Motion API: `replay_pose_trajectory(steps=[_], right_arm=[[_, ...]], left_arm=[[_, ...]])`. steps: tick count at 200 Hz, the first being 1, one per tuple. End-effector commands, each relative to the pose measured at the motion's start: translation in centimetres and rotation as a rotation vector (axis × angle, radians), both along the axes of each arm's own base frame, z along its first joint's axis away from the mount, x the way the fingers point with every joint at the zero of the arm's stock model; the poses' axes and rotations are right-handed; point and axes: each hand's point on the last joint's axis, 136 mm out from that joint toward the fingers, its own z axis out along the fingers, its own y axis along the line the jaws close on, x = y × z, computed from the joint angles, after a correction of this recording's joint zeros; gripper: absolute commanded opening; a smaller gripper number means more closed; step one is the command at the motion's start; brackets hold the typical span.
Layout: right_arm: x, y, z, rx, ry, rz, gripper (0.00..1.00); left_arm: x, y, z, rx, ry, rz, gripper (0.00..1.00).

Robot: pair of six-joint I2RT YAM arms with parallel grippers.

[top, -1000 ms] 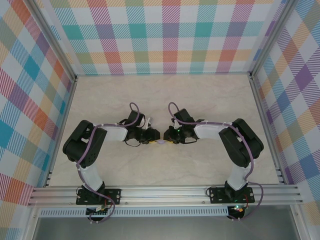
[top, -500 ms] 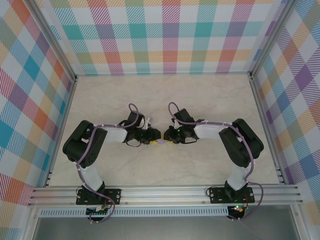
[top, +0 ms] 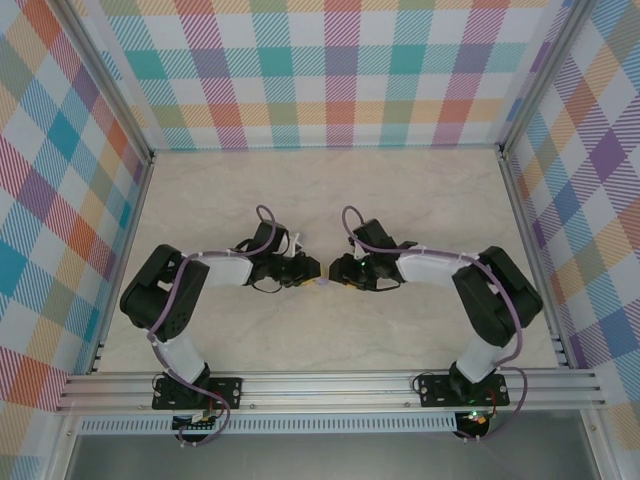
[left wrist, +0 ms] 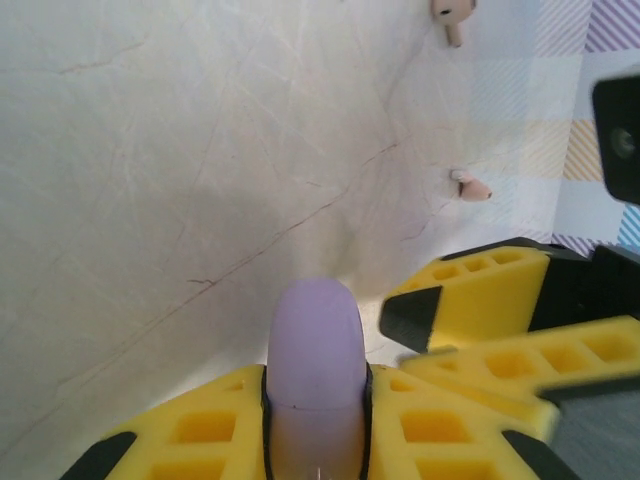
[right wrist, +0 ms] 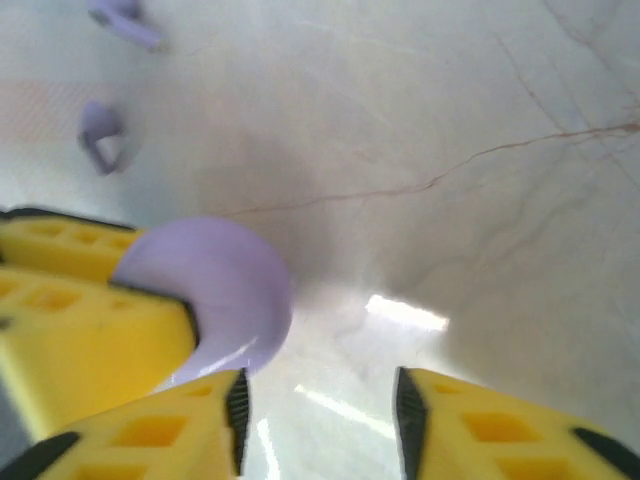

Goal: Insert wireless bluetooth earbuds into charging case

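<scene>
The left tool (left wrist: pixel 316 400) is clamped on the lilac rounded plastic charging case (left wrist: pixel 318 330), held edgewise, and the right tool (right wrist: pixel 320 420), jaws apart beside it, has two small purple earbuds (right wrist: pixel 100 135) lying ahead on the pale marbled counter (right wrist: pixel 450 120).

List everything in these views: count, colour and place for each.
charging case: one, purple, mid-table, clamped in the left gripper
pink earbuds: two, pale pink, loose on the table beyond the case
purple earbuds: two, purple, loose on the table
table: one, pale marble look, under everything
walls: three, multicoloured plaid, around the table
left gripper: one, yellow fingers, shut on the charging case
right gripper: one, yellow fingers, open, beside the case
</scene>
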Motion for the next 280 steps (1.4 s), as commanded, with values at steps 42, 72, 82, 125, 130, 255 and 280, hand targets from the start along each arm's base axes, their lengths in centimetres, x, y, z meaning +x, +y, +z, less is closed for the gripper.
replay_pose_trajectory(steps=[42, 72, 82, 125, 130, 255, 280], right_arm=[[1.0, -2.6, 9.5, 0.087, -0.343, 0.12, 0.62], [1.0, -3.1, 14.0, 0.143, -0.53, 0.19, 0.73], [0.4, -3.0, 16.1, 0.244, -0.538, 0.235, 0.74], [-3.1, -2.3, 23.8, 0.471, -0.711, 0.449, 0.71], [-3.4, -2.2, 24.4, 0.486, -0.729, 0.469, 0.7], [-5.3, -0.7, 29.9, 0.668, -0.794, 0.664, 0.55], [-5.6, -0.4, 30.0, 0.678, -0.786, 0.683, 0.52]], left_arm=[[1.5, 1.4, 10.0, -0.039, -0.413, 0.047, 0.19], [1.5, 2.2, 15.8, -0.046, -0.561, 0.065, 0.2], [1.2, 1.9, 18.2, -0.096, -0.613, 0.054, 0.19], [-1.5, 1.3, 26.3, -0.314, -0.85, -0.024, 0.18], [-1.9, 1.2, 27.0, -0.336, -0.866, -0.038, 0.18], [-7.6, -1.7, 31.2, -0.48, -0.96, -0.309, 0.16], [-7.8, -2.0, 31.0, -0.483, -0.953, -0.323, 0.16]])
